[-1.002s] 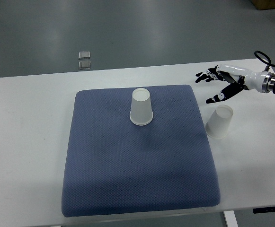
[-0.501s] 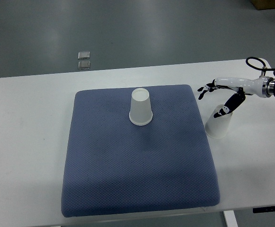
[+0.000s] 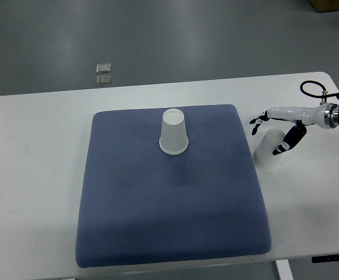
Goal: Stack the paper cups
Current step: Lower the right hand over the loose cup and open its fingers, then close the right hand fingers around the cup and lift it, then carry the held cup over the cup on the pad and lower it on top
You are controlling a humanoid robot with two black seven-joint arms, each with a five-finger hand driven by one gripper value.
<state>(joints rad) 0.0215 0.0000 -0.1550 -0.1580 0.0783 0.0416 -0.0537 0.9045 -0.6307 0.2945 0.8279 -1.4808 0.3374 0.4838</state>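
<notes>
right hand (image 3: pixel 281 124): has come lower, fingers spread over paper cup (image 3: pixel 268 151), not gripping | second cup (image 3: pixel 174 132): unmoved, far to its left

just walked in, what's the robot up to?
Stacking paper cups. The right hand has come in over the upside-down paper cup on the white table, fingers spread around it, no firm grip visible yet. A second upside-down cup waits on the blue mat. Nothing is stacked so far.
</notes>
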